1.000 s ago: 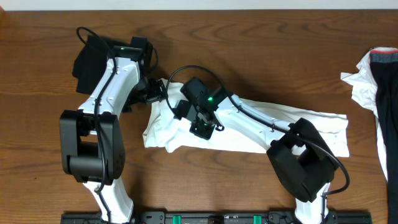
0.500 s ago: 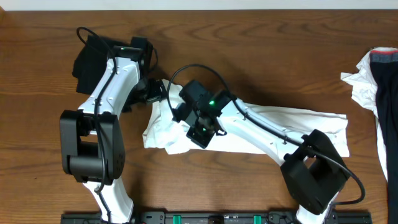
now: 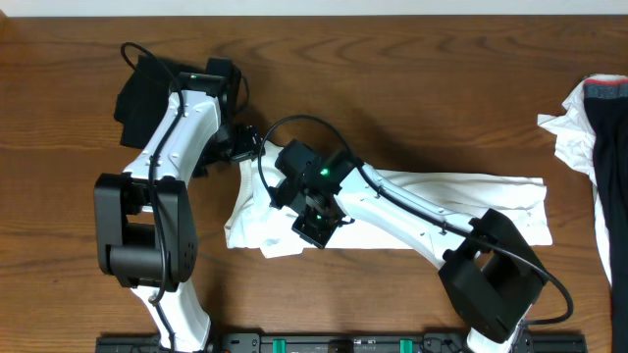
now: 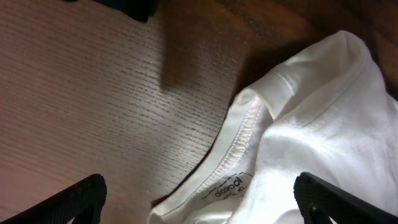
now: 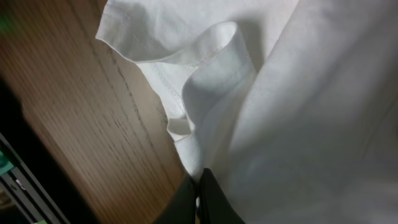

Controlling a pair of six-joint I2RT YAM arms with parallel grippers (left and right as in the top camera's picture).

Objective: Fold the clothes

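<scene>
Overhead view: a white T-shirt lies flattened across the middle of the wooden table, running from left of centre to the right, its left end bunched and rumpled. A black garment sits crumpled in the upper left of the frame, partly under the left arm. A pile of white-and-dark garments rests at the right edge, well apart from the shirt.

The left gripper hovers at the upper left corner of the shirt. In the left wrist view its jaws are spread wide, one finger at each lower corner of the frame, holding nothing. Between them lies the shirt's ribbed collar with a small printed label inside it; bare wood fills the left half of that frame.

The right gripper reaches over the shirt to its lower left part. In the right wrist view its jaws are pressed together at the bottom centre, pinching the edge of the white cloth where a stitched hem curls into a loop above them.
</scene>
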